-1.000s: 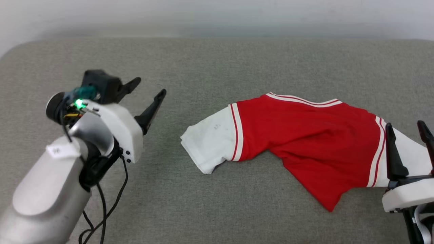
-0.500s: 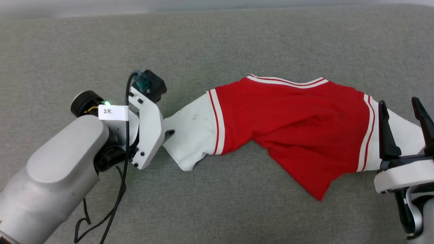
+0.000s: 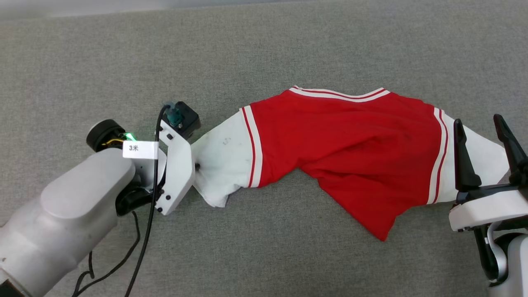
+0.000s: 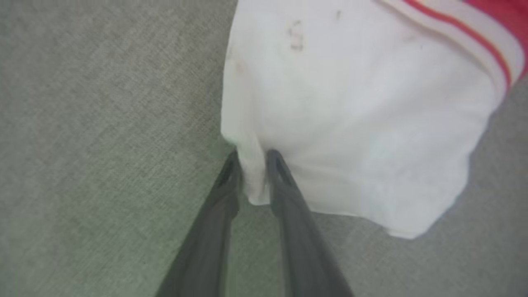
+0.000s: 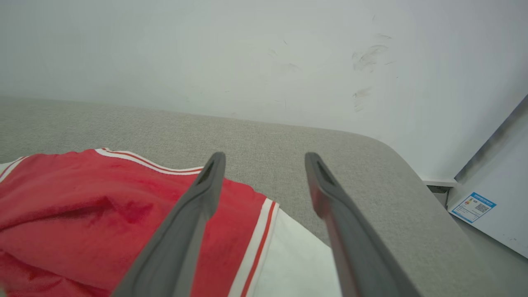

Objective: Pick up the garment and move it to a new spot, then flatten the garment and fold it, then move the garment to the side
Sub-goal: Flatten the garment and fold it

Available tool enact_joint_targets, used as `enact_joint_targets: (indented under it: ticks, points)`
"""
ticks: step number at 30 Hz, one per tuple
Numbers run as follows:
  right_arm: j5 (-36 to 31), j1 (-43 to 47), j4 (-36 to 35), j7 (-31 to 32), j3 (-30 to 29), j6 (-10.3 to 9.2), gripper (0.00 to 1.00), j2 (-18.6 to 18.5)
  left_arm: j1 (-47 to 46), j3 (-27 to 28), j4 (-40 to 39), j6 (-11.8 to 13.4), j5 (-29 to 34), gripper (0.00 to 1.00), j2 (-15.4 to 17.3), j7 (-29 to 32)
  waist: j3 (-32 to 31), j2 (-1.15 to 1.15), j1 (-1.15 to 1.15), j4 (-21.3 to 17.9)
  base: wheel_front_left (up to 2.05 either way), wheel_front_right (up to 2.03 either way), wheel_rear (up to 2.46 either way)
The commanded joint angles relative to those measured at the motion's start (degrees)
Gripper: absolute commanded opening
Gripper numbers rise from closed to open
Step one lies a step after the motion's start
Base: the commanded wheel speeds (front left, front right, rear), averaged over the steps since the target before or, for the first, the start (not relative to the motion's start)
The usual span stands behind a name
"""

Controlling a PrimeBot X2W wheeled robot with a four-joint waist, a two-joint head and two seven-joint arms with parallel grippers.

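The garment (image 3: 350, 140), a red T-shirt with white sleeves and striped trim, lies crumpled across the grey padded surface. My left gripper (image 3: 197, 167) is at the tip of its left white sleeve. In the left wrist view the garment (image 4: 350, 123) has a fold of that sleeve's edge pinched between the two dark fingers of my left gripper (image 4: 252, 159). My right gripper (image 3: 477, 120) stands open over the right white sleeve, fingers wide apart. In the right wrist view the right gripper (image 5: 265, 156) has nothing between its fingers and the garment (image 5: 82, 206) lies below.
The grey padded surface (image 3: 264, 255) reaches all round the shirt. Its rounded far right corner (image 5: 396, 156) meets a white wall (image 5: 247, 53). A pale panel with a blue sticker (image 5: 474, 205) stands beyond that corner. A black cable (image 3: 142, 251) hangs from my left arm.
My left arm swung right and down to the left sleeve and its fingers closed on the sleeve's edge. The head camera tilted downward. The right gripper kept its place.
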Motion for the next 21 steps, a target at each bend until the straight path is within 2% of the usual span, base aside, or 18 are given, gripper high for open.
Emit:
enact_joint_targets:
  ticks: [1, 10, 13, 21]
  points:
    - [-0.04, -0.35, 0.25, 0.09, 0.16, -0.08, 1.00, 0.05, 2.24, -2.01, 1.84, -0.04, -0.73, 0.00, -0.92, -1.08, -0.38, 0.00, 0.00, 0.30, 0.00, 0.00, 0.00]
    - [0.85, 1.94, 0.65, 1.41, -0.87, -0.08, 1.00, -1.85, -2.10, -0.70, 4.95, 0.04, -1.56, 0.00, -0.14, -15.89, -4.39, 0.00, 0.00, 2.40, 0.00, 0.00, 0.00]
    - [1.61, 2.57, 0.60, 2.34, -1.81, -0.08, 1.00, -3.02, -2.68, 0.31, 5.66, 0.08, -0.95, 0.00, 1.47, -19.17, -5.85, 0.00, 0.00, 3.20, 0.00, 0.00, 0.00]
    - [4.57, -1.99, 0.36, 6.49, -2.95, -0.08, 1.00, -9.70, -3.05, 3.16, 4.12, 1.87, -1.11, 0.00, 5.33, -24.17, -7.12, 0.00, 0.00, 4.51, 0.00, 0.00, 0.00]
